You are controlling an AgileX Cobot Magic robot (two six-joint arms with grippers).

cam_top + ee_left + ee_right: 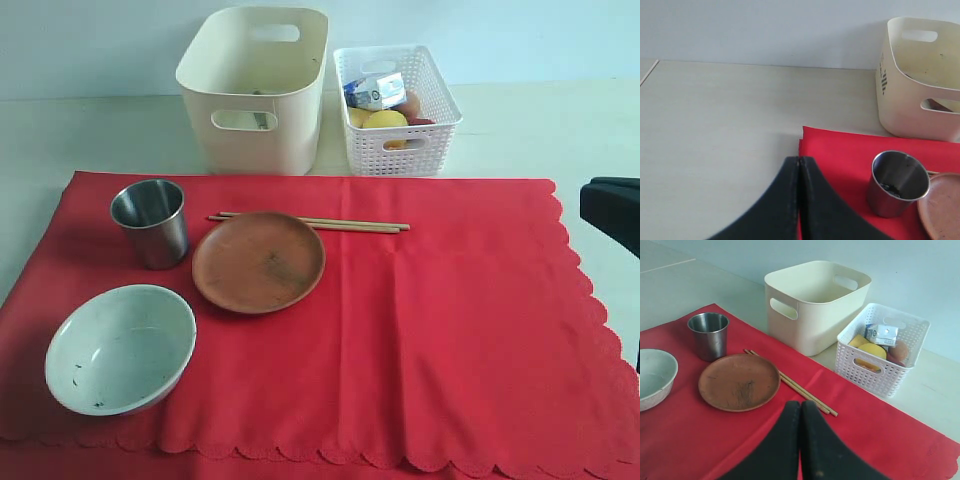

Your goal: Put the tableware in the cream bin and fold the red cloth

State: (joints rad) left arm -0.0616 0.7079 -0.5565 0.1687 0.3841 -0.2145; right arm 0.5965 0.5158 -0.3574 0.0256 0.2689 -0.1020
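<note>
The red cloth (420,340) lies spread flat. On it stand a steel cup (150,222), a round brown plate (259,261), a pale bowl (120,348) and two chopsticks (310,222) lying behind the plate. The cream bin (255,88) stands behind the cloth; something metal (262,120) shows through its handle cutout. My left gripper (799,161) is shut and empty, hanging short of the cloth's corner (812,137) and the cup (898,182). My right gripper (800,405) is shut and empty raised at the cloth's right edge, far from the chopsticks (790,381) and plate (739,382). Part of a dark arm (612,210) shows at the right edge.
A white lattice basket (397,95) with a milk carton (375,90), a lemon (384,120) and other food stands right of the cream bin. Pale tabletop (715,125) stretches beyond the cloth's left side.
</note>
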